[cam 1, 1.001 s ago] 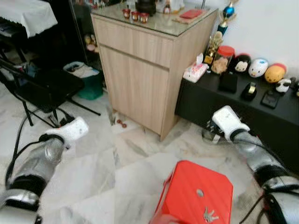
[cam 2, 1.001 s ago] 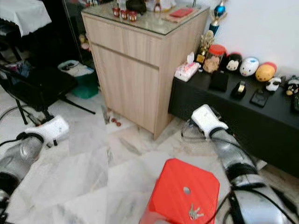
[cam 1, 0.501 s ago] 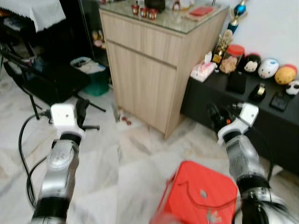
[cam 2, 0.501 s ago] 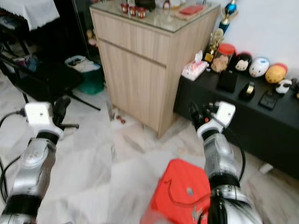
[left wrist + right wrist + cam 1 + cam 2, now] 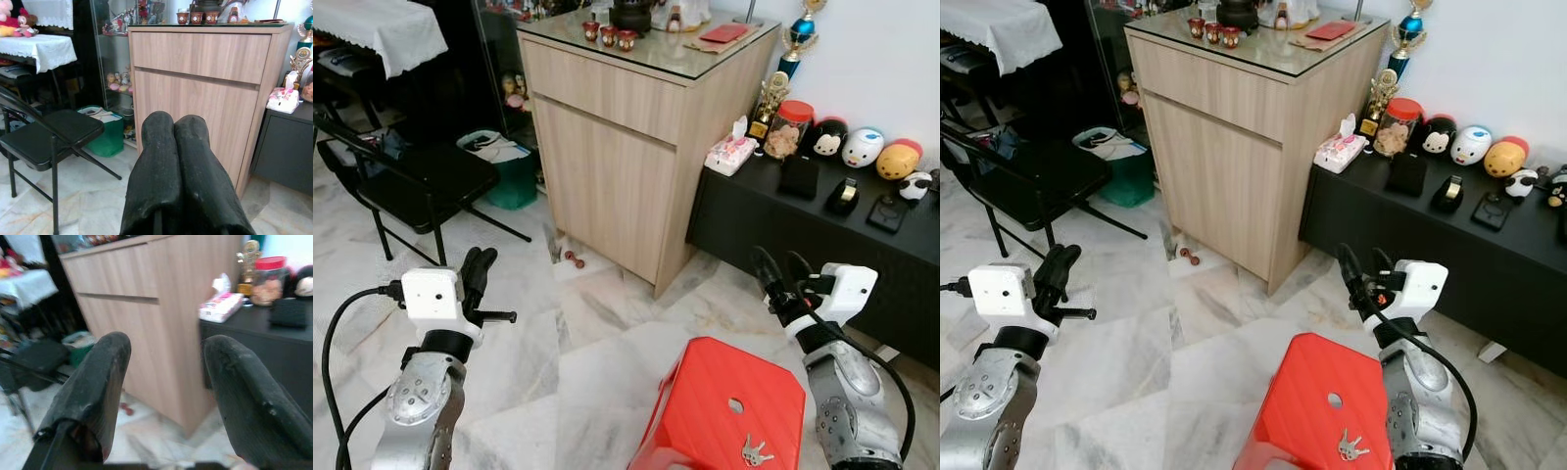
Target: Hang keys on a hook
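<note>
The keys (image 5: 754, 451) lie flat on the red stool (image 5: 705, 411), near its close right corner, just this side of the small hole in the seat. The bunch fans out, its blades pointing to the right and slightly away from the robot; the exact long axis is hard to read at this size. Nothing holds them.

The right gripper (image 5: 779, 277) is raised above the stool's far edge, fingers spread apart, aimed toward the wooden cabinet (image 5: 626, 147). The left gripper (image 5: 478, 269) is up over the marble floor (image 5: 578, 352), fingers pressed together and empty.

A black folding chair (image 5: 411, 181) stands to the left, a green bin (image 5: 509, 171) behind it. The black shelf (image 5: 803, 225) right of the cabinet carries a tissue pack (image 5: 728, 155), a jar (image 5: 787, 127) and toy figures.
</note>
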Available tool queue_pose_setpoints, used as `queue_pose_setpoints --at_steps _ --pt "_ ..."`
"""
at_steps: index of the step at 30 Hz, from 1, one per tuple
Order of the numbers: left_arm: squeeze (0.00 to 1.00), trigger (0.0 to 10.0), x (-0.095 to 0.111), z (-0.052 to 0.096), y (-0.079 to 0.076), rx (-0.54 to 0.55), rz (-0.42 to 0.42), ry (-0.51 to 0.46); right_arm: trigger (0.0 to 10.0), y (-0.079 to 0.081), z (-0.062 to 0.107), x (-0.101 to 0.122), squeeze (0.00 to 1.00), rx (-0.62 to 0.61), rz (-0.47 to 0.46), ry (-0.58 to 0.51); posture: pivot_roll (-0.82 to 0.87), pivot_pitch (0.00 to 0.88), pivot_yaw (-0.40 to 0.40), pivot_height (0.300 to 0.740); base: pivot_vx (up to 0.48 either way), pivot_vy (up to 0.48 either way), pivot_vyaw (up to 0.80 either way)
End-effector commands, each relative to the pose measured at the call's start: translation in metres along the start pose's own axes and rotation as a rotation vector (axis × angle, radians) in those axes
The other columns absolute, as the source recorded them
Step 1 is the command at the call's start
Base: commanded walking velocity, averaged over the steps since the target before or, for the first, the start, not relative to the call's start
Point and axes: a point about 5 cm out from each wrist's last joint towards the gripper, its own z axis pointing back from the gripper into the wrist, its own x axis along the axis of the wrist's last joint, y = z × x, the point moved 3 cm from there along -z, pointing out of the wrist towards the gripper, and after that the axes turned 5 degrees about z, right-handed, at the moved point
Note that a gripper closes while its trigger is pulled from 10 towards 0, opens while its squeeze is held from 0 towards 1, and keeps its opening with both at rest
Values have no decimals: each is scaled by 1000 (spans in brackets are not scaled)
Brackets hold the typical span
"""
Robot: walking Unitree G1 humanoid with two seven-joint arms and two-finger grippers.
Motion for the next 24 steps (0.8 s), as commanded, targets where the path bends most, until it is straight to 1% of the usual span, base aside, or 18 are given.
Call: queue_pose_setpoints --at_steps 1,3,5,9,16,22,24 --pt "0 10000 2 2 -3 -3 4 10 10000 -4 0 10 0 -25 56 -8 27 0 -50 740 0 0 0" --pt "0 10000 -1 4 -4 -2 7 22 10000 -5 1 7 0 -31 59 2 27 0 -49 740 0 0 0" --pt "0 10000 -3 7 -6 -14 3 39 10000 -4 3 7 0 -26 66 14 25 0 -48 726 0 0 0" --pt "0 10000 -3 8 -7 -14 -1 46 10000 -3 4 7 0 -30 66 16 23 0 -46 711 0 0 0" --pt "0 10000 -6 8 -6 -17 -8 69 10000 -2 5 1 0 -53 65 36 23 0 -41 656 0 0 0" --pt "0 10000 -5 7 -5 -13 -13 75 10000 -3 4 -1 0 -77 59 45 28 0 -42 656 0 0 0" --pt "0 10000 -6 7 -6 -17 -6 83 10000 -3 2 -3 0 -88 56 53 31 12 -42 656 0 0 0"
